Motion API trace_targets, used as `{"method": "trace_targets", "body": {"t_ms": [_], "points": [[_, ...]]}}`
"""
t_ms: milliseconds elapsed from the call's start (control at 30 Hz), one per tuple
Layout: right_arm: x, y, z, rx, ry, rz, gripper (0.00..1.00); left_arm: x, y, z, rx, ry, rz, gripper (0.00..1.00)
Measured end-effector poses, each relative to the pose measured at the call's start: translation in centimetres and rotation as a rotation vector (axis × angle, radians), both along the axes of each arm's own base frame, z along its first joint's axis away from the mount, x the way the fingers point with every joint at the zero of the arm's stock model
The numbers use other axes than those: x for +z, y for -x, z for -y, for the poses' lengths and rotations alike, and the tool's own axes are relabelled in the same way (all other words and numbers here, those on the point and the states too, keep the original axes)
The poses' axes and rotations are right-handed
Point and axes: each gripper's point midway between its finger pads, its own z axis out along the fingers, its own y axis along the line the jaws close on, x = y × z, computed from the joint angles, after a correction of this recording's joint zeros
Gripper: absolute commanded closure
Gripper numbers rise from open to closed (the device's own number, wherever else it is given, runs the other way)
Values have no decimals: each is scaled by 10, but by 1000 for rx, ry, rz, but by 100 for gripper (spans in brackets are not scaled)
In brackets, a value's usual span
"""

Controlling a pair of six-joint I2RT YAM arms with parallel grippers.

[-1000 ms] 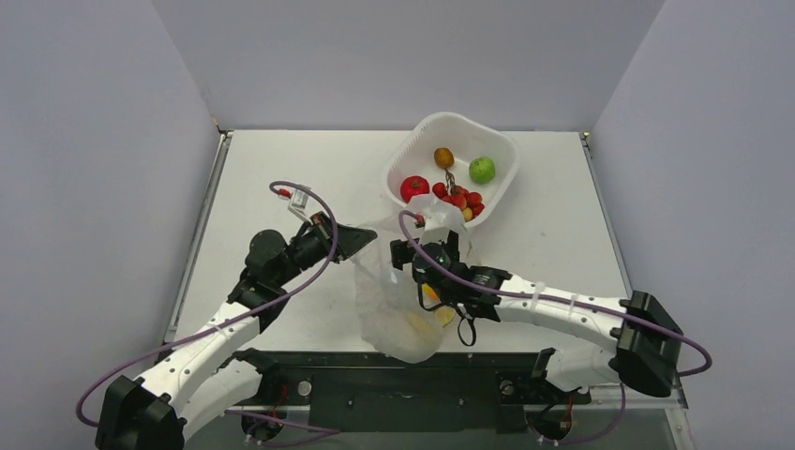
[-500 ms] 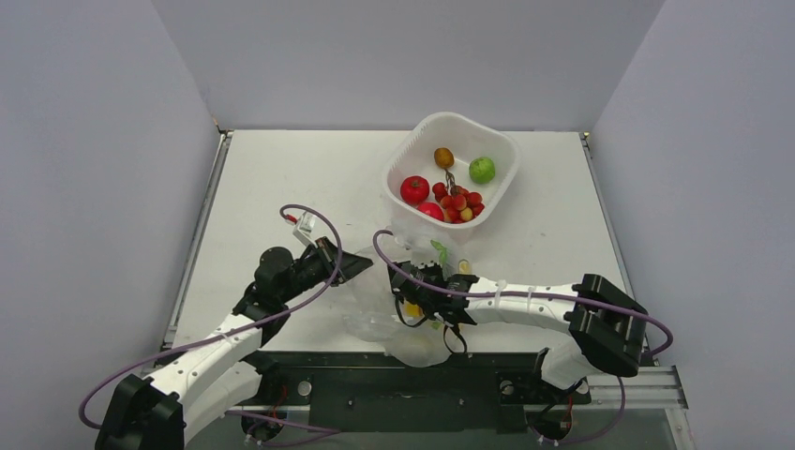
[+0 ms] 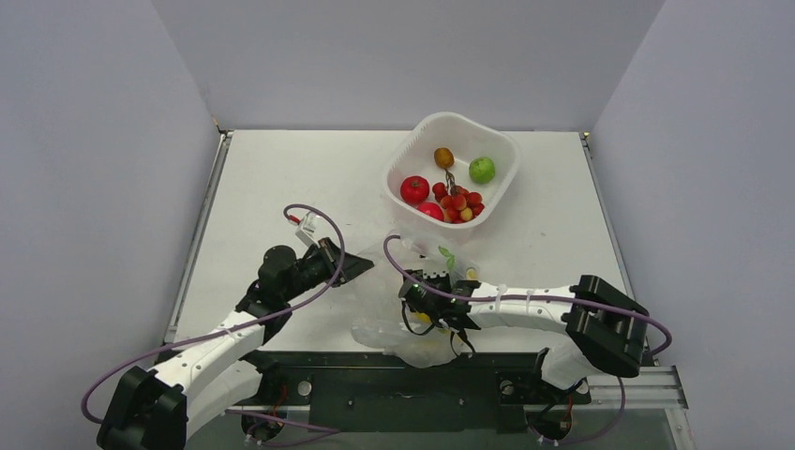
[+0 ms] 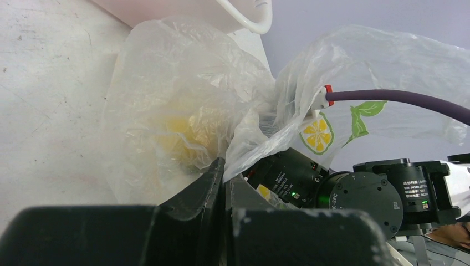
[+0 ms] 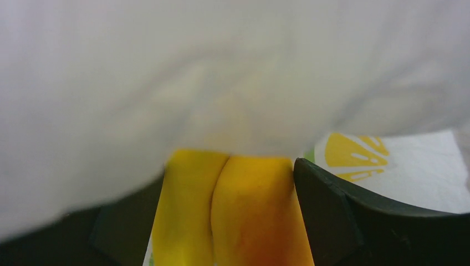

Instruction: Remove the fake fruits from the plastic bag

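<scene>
The plastic bag (image 3: pixel 398 336) lies crumpled near the table's front edge, and it also fills the left wrist view (image 4: pixel 177 105). My left gripper (image 3: pixel 354 267) is shut on the bag's edge film (image 4: pixel 224 172). My right gripper (image 3: pixel 424 305) is inside the bag's mouth. In the right wrist view its jaws (image 5: pixel 233 188) close around the orange-yellow mango-like fruit (image 5: pixel 255 210), under blurred bag film. That fruit shows yellow through the bag (image 4: pixel 177 133). The red round fruit (image 3: pixel 414 189) and the red grapes (image 3: pixel 459 201) lie in the white tub (image 3: pixel 497 145).
The tub stands at the back right and also holds a green apple (image 3: pixel 482 170), a small brown fruit (image 3: pixel 443 157) and another red piece (image 3: pixel 430 212). The right arm's purple cable (image 4: pixel 399 102) loops over the bag. The table's front edge is right below the bag.
The right gripper has moved down and toward the front edge, deeper into the bag. The bag has sunk from raised to flattened. The left gripper has shifted slightly nearer, still holding the film.
</scene>
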Motion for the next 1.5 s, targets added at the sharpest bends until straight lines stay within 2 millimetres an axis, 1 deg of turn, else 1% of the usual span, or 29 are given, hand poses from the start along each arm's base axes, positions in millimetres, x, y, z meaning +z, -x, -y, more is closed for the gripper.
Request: {"method": "trace_targets", "body": {"t_ms": [100,233,300,333,400,500,533,567,600,633,667,700,733,767,800,833,900,967,1033,1200,1267,1400,1500], "points": [[-8,1,-6,10,-15,-22,26,-2,0,0,0,-3,-5,100],[-17,-2,-16,13,-51,-43,26,-2,0,0,-1,-4,-5,100],[-21,-2,-18,17,-57,-52,31,-1,0,0,-1,-5,-2,100],[-23,-2,-19,23,-55,-56,35,-1,0,0,-1,-6,-1,100],[-26,-1,-21,38,-55,-62,40,-1,0,0,-2,-8,0,100],[-26,-1,-25,63,-63,-62,47,-1,0,0,-2,-8,4,100],[-27,-1,-26,72,-62,-63,52,0,1,-1,-2,-8,5,100],[-26,0,-27,82,-63,-63,55,0,1,-1,-2,-9,7,100],[-26,-1,-28,93,-63,-62,61,0,1,-1,-3,-10,10,100],[-26,-1,-30,103,-63,-61,64,0,1,-1,-3,-12,11,100],[-26,-1,-31,111,-62,-60,72,1,2,-1,-3,-13,12,100],[-25,-2,-32,120,-60,-59,76,0,2,-2,-3,-15,12,100],[-24,-3,-34,131,-56,-56,83,0,2,-2,-3,-18,13,100],[-23,-4,-37,141,-56,-53,87,0,3,-2,-4,-21,11,100],[-20,-6,-40,152,-54,-47,92,0,3,-3,-3,-24,12,100],[-17,-8,-45,162,-56,-40,95,-1,3,-3,-2,-31,11,100],[-8,-15,-55,186,-60,-20,97,2,2,-4,0,-43,19,100],[7,-22,-67,209,-73,9,98,7,1,-6,7,-53,35,100],[30,-32,-84,236,-104,54,100,15,-1,-8,22,-67,62,100],[72,-48,-113,283,-171,134,100,23,-3,-15,48,-107,104,100],[81,-49,-120,302,-191,148,100,22,-3,-18,55,-131,112,100],[88,-45,-124,339,-213,147,100,15,-2,-24,64,-188,119,100],[91,-41,-120,372,-226,156,100,14,-2,-30,72,-235,142,100]]}}
